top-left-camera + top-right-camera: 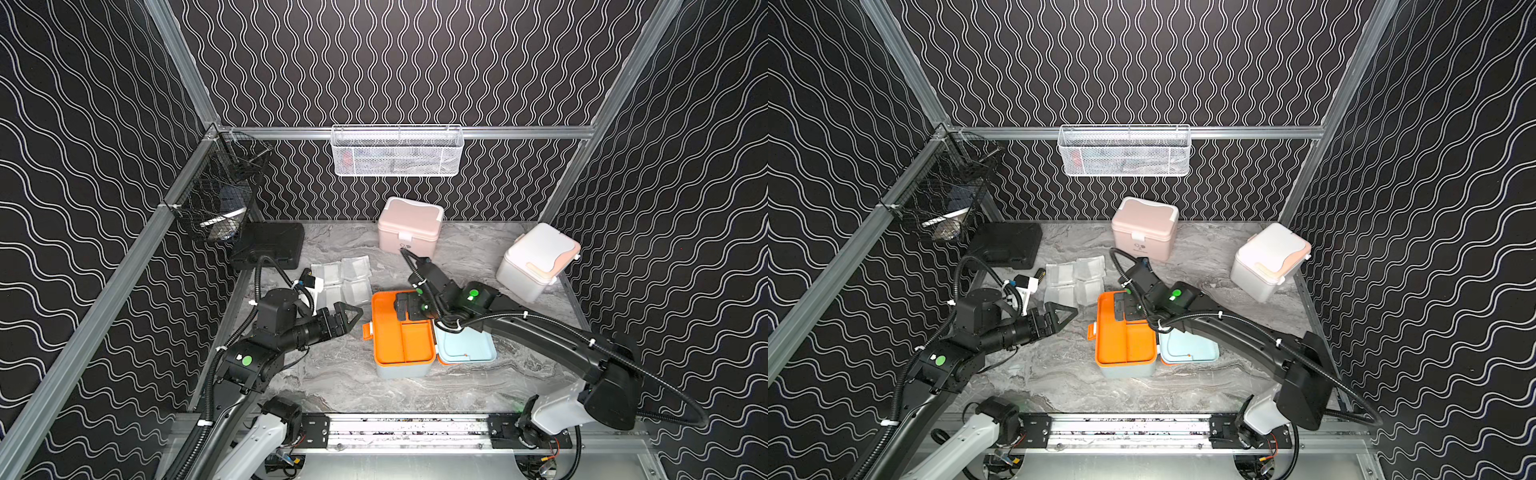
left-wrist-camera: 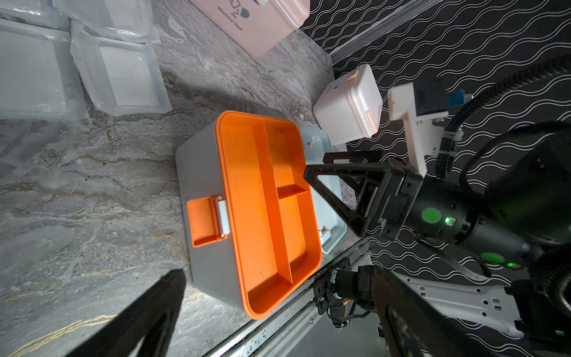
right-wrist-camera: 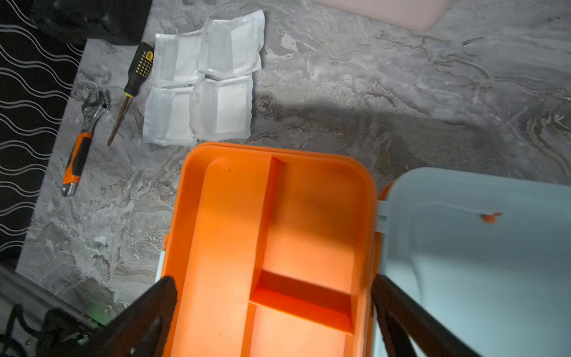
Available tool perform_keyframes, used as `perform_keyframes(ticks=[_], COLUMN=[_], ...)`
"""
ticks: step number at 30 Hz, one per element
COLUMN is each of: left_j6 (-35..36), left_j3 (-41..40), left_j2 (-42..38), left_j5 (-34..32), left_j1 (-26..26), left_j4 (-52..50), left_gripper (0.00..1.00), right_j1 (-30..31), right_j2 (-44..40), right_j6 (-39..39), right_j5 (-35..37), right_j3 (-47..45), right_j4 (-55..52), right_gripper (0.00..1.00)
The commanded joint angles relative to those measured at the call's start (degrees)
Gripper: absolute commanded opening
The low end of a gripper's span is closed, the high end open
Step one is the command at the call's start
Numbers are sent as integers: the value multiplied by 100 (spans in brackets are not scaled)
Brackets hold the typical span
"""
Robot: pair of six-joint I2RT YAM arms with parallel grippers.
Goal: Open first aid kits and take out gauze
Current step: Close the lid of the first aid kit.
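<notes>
Black wavy walls (image 1: 395, 62) enclose the grey marbled tabletop (image 1: 332, 374) bearing gauze (image 1: 343, 280).

Gauze (image 1: 345, 279) lies on the table (image 1: 332, 376) behind the open kit (image 1: 401, 343).

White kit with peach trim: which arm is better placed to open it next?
Right, likely. The white kit sits on the right arm's side; its open jaws hover nearer, over the orange tray.

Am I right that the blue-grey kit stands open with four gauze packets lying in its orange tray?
Not quite. The kit is open, but its orange tray is empty: the four gauze packets lie on the table beside it, as the right wrist view shows.
</notes>
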Motion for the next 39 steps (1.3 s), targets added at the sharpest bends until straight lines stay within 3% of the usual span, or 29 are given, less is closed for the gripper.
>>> perform_keyframes(ticks=[1, 6, 16, 21, 28, 39], left_j6=[47, 59, 95, 198, 452, 500], left_j3=[103, 350, 824, 1068, 1301, 1203], left_j2=[57, 286, 1311, 1963, 2872, 3716], left_j5=[-30, -381, -1868, -2398, -2644, -2259], left_j1=[-69, -515, -2421, -3058, -3211, -3097], left_j4=[2, -9, 70, 97, 187, 790], left_gripper=[99, 99, 98, 99, 99, 99], right_j1=[-396, -1346, -2879, -3715, -4680, -4803], right_j2=[-350, -895, -1702, -1886, -1953, -1301], right_j6=[-100, -184, -243, -164, 73, 213], right_j5=[-572, -1193, -1886, -2364, -3127, -4103], right_j3=[-258, -711, -1477, -1863, -2601, -3237], right_j4=[55, 48, -88, -35, 489, 1423], right_gripper=[100, 100, 100, 100, 100, 100])
